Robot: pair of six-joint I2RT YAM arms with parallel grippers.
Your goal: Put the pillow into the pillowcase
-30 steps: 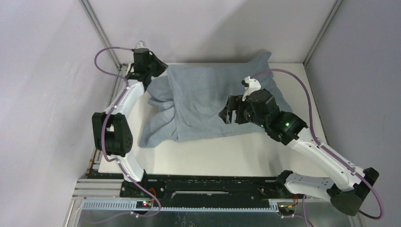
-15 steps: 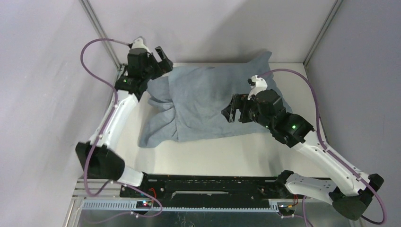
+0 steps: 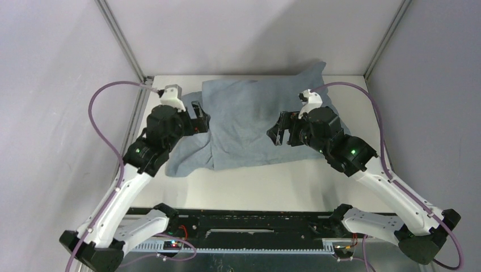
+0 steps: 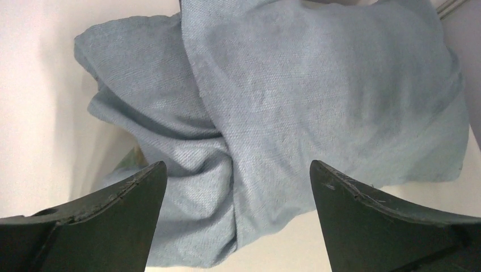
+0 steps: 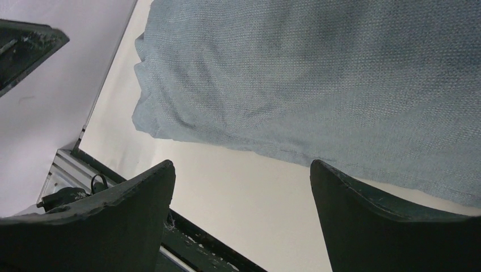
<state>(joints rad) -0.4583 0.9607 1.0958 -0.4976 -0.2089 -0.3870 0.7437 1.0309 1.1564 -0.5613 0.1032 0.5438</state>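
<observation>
Looking at this one, the pillowcase (image 3: 255, 122) lies flat and rumpled on the table (image 3: 255, 184). I can't spot the pillow anywhere, not a scrap of off-white, so my guess is it's somewhere out of view.

There's a slack end (image 3: 190, 150) on the pillowcase's left. It's limp, bunched into folds, and the left wrist view shows a tiny sliver of paler lining (image 4: 131, 160) tucked under there.

Both tools are empty. The left gripper (image 3: 199, 118) hovers right at that bunched left end with its 2 fingers wide apart. The right gripper (image 3: 278, 129) hangs over the near right part of the pillowcase, fingers spread too, clamped on nothing.

If I were doing it, I'd pinch just 1 layer at the slack end's hem with the left one and pull it away from the flat part. I'd have the right one press down on the flat part so it doesn't slide along. Grab both layers and you just drag the lot.
</observation>
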